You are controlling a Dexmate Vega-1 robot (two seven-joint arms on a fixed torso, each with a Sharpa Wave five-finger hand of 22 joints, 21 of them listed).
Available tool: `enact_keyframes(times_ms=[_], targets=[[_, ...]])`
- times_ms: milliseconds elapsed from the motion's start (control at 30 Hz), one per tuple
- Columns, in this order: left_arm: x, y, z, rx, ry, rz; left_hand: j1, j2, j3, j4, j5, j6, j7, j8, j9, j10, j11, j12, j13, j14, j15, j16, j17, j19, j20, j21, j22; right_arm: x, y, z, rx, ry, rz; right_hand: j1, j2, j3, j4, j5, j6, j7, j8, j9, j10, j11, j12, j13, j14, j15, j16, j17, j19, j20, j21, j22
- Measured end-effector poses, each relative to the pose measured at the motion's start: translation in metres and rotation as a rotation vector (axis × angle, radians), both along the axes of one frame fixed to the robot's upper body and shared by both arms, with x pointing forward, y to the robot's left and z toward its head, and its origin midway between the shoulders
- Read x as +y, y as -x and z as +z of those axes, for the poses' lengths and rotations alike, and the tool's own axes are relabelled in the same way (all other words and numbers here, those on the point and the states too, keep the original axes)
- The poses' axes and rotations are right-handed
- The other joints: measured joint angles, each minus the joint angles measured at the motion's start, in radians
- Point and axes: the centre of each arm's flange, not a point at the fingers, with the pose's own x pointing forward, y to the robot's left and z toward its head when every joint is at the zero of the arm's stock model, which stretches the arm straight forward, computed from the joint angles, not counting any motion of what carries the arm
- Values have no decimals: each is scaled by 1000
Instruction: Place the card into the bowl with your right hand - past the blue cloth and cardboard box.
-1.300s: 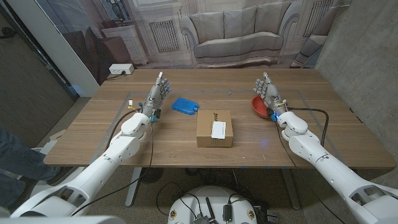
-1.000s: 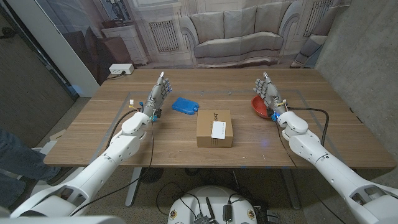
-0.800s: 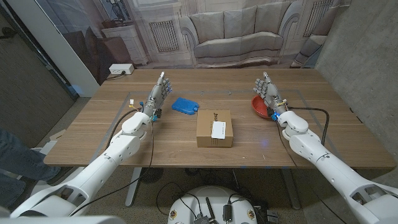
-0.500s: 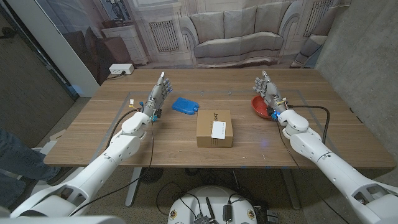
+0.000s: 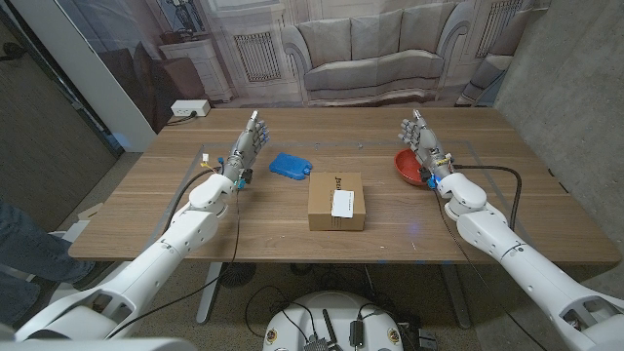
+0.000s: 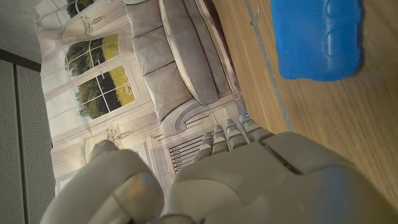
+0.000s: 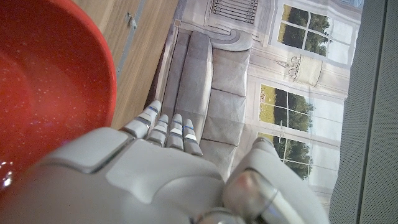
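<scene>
1. The right hand (image 5: 421, 148) stands near the table's (image 5: 175, 219) far right edge with fingers spread and straight, holding nothing; it is just beside the red bowl (image 5: 407, 167), partly in front of it
2. The left hand (image 5: 244, 149) stands toward the far left side, fingers likewise spread and empty
3. The card (image 5: 343, 203) appears to be the white rectangle lying on top of the cardboard box (image 5: 336, 201) at the table's middle; it is untouched, so the pickup is not yet done
4. Risk: a thin card lying flat on the box gives little edge to pinch; fingers pressing down could slide it off the box or push the box itself toward the near edge
5. Risk: carrying it to the bowl, a loose pinch may drop the card short, or the hand may knock the bowl's rim
6. The blue cloth (image 5: 289, 165) lies just beyond the box's far left corner, well apart from the bowl; it seems out of the right hand's likely path, while the box itself is what the hand must reach over
</scene>
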Motion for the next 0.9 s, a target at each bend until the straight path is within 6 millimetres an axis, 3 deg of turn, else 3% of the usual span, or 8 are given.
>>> enact_keyframes(times_ms=[900], targets=[[-3, 4, 11, -32, -55, 5, 7, 7, 0, 0, 0, 4, 4, 8, 0, 2, -2, 4, 0, 0, 0, 0, 0, 0, 7, 7, 0, -4, 41, -9, -65, 8, -21, 8, 8, 1, -7, 0, 6, -5, 0, 0, 9, -9, 0, 0, 11, -4, 0, 0, 11, 0, 0, 0]])
